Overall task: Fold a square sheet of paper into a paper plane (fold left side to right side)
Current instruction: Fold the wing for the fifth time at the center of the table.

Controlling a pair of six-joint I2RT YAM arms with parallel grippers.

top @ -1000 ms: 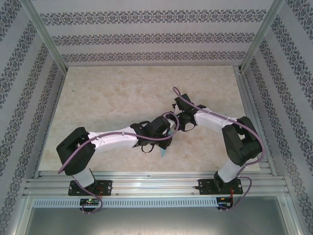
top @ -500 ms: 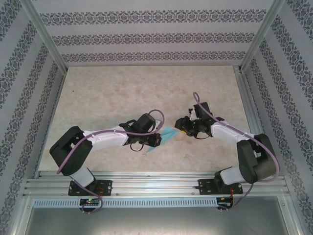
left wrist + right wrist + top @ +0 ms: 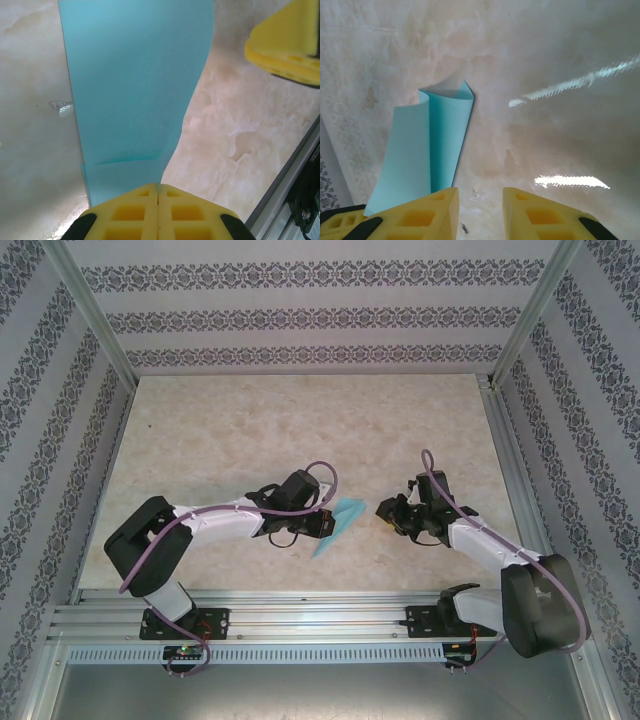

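The square sheet of paper is folded into a slim turquoise paper plane (image 3: 341,521) with creased layers, hanging just above the marble table near the centre. My left gripper (image 3: 323,524) is shut on its near end; in the left wrist view the yellow pads (image 3: 135,212) meet on the paper (image 3: 135,75), which stretches away from them. My right gripper (image 3: 386,513) stands open to the right of the paper, apart from it. The right wrist view has the paper (image 3: 427,145) off to the left of the right gripper (image 3: 480,200), with bare table between the fingers. One right finger (image 3: 287,45) is visible from the left wrist.
Aluminium rails (image 3: 320,615) run along the near edge, and one (image 3: 295,195) lies close to the left gripper's right. Frame posts (image 3: 92,315) and patterned walls enclose the table (image 3: 250,430), with open marble behind both arms.
The right arm has drawn back to the right, away from the paper, and its jaws stand apart. The left gripper keeps its hold and the paper now shows uncovered.
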